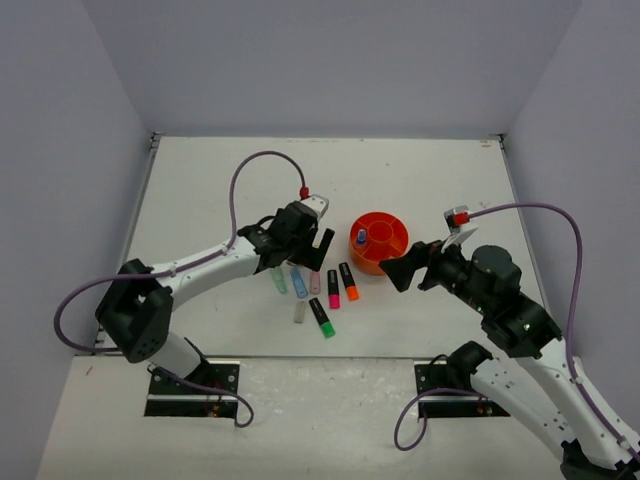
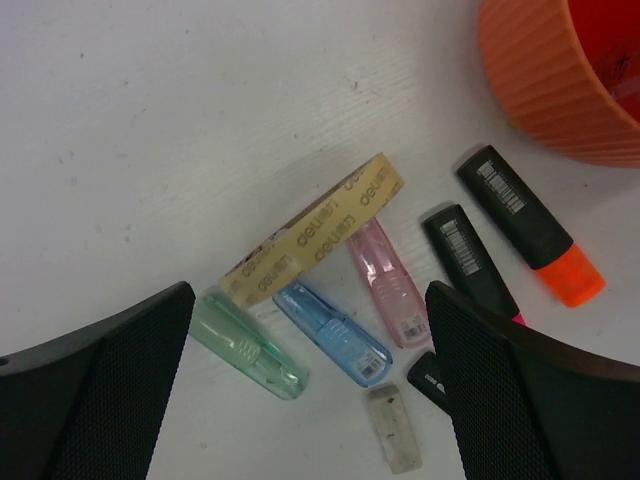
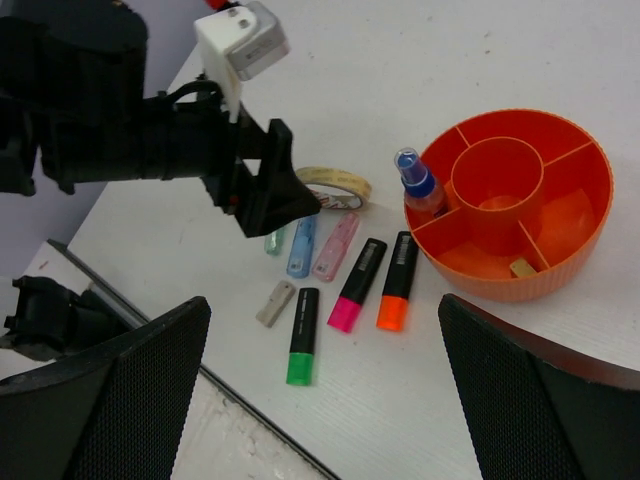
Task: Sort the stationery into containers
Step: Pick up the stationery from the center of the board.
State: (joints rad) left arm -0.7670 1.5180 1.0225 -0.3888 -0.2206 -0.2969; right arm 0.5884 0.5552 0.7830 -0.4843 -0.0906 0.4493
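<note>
Several stubby markers lie in a cluster left of the orange organiser [image 1: 392, 262]: pastel green [image 2: 248, 345], blue [image 2: 333, 332], pink [image 2: 388, 283], grey [image 2: 393, 428], and black ones with an orange cap [image 2: 530, 225], a pink cap [image 3: 357, 287] and a green cap [image 3: 303, 336]. The cream tape roll [image 2: 315, 232] leans on edge behind the pastel ones. My left gripper [image 2: 310, 330] hovers open above the pastel markers, holding nothing. To the right of the organiser [image 3: 500, 285], my right gripper [image 3: 322, 330] hangs open and empty. A blue-capped bottle [image 3: 418, 182] stands in an outer compartment.
A small tan piece [image 3: 521, 267] lies in another outer compartment of the organiser. The table's near edge [image 3: 200, 370] runs close below the green-capped marker. Grey walls enclose the table on the left, right and back. The left arm [image 1: 215, 262] stretches across the left half.
</note>
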